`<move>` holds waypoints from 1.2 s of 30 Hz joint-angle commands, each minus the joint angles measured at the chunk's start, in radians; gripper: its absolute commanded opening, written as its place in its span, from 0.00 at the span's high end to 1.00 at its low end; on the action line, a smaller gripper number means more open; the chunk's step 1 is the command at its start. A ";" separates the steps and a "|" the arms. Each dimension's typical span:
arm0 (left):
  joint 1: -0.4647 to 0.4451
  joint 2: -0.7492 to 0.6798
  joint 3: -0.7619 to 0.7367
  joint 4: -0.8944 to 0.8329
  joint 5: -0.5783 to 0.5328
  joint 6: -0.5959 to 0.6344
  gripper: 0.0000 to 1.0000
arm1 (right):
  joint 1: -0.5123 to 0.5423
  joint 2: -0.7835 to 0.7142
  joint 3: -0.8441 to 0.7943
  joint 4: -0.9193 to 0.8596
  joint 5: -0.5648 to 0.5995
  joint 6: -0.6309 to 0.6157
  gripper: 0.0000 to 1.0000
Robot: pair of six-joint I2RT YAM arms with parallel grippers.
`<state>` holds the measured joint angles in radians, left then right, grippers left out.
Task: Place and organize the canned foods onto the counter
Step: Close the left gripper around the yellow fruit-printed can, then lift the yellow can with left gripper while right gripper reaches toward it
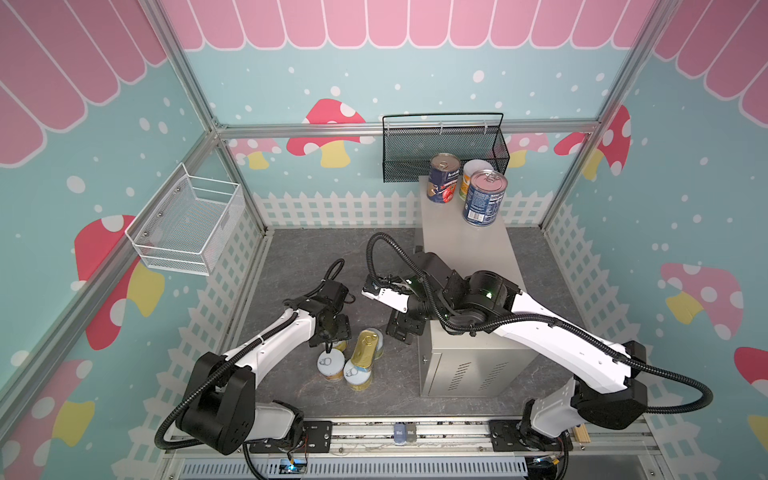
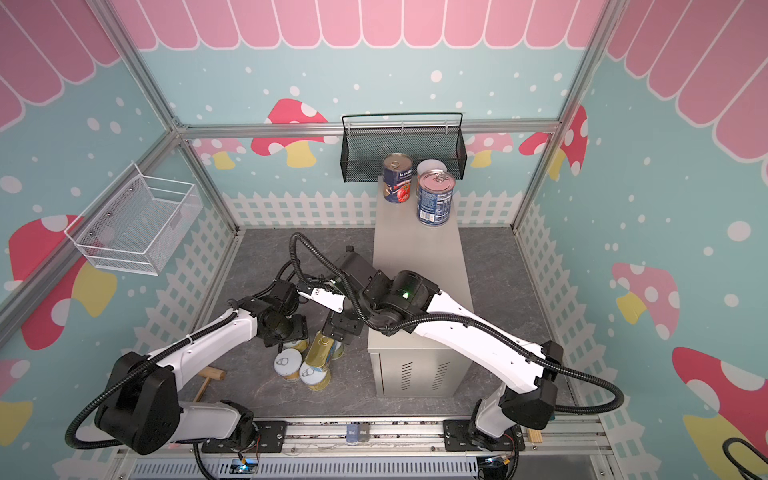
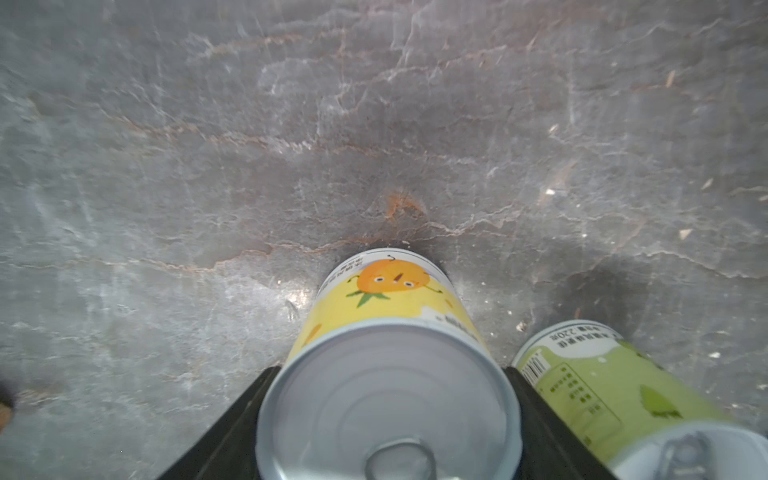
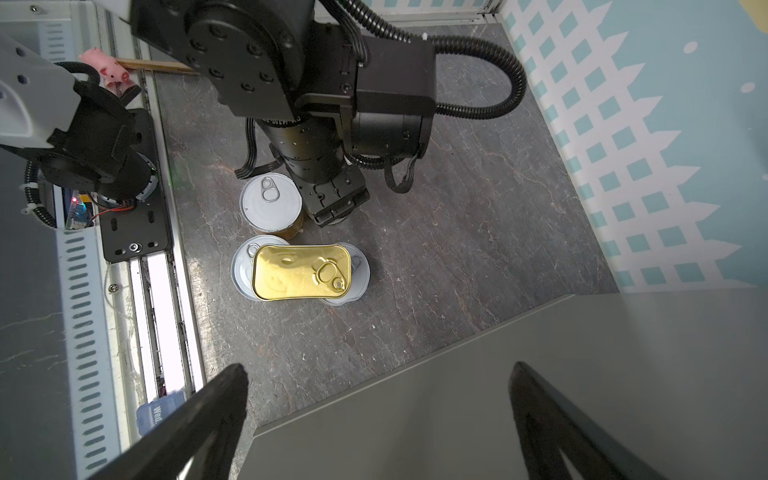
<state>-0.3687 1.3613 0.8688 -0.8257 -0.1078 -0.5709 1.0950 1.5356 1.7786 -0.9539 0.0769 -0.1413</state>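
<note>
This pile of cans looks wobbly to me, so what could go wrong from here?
The left gripper straddles a yellow can beside a green-labelled can; lifting might knock that neighbour over.
The gold tin lies across two short cans close by; a bump could slide it off.

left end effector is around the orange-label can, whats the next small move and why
Probably lift the yellow orange-label can a little with the left end effector. Its fingers have closed on the upright can, and a green-label can stands close beside it.
</note>
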 commanded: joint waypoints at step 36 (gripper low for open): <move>-0.014 -0.100 0.889 -0.276 0.456 0.416 0.76 | 0.004 -0.364 -0.098 0.179 0.250 0.130 0.01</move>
<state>-0.3599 1.2480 1.6791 -1.1252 0.2604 -0.1963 1.0946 1.2037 1.7016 -0.7685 0.2680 -0.0456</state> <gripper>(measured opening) 0.722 0.994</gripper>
